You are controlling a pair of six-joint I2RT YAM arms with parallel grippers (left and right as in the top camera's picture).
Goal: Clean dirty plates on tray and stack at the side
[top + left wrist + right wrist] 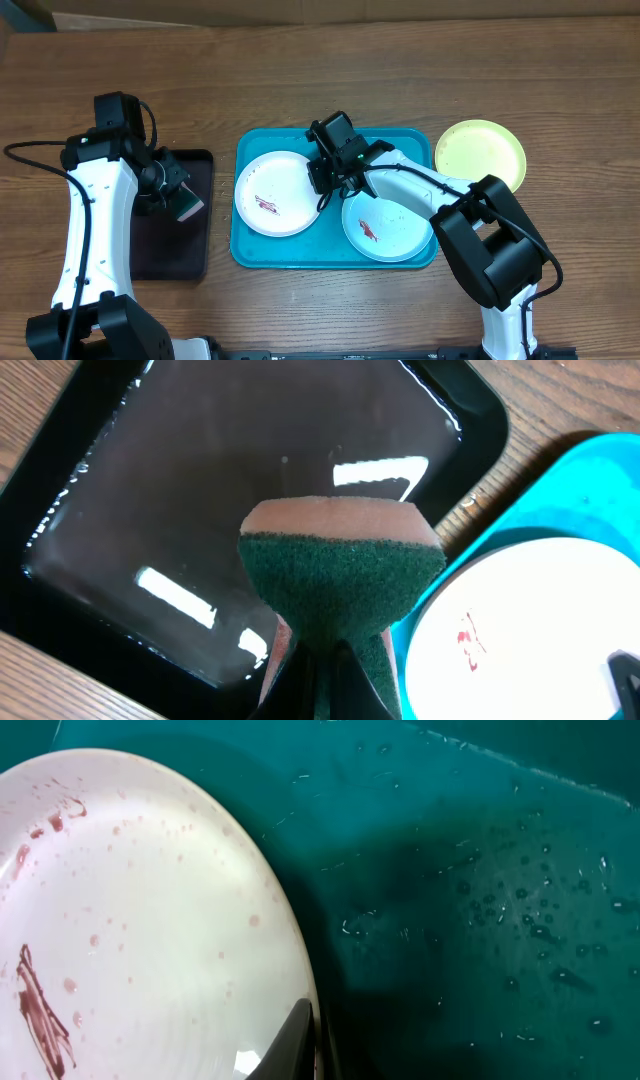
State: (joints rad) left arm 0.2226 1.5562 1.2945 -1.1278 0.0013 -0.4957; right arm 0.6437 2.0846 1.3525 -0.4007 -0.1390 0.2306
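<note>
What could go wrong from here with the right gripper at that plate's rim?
1. The right gripper sits at the very rim of the speckled plate, and the blue tray is beaded with water: a lift may slip.
2. The white plate lies close beside it and could get knocked.
3. The left gripper holds the sponge over the black tray, away from the smears; stacking now would leave them.

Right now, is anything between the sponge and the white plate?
Nothing visible. The sponge hangs over the black tray; the white plate lies beside it in the blue tray, only low rims between.
</note>
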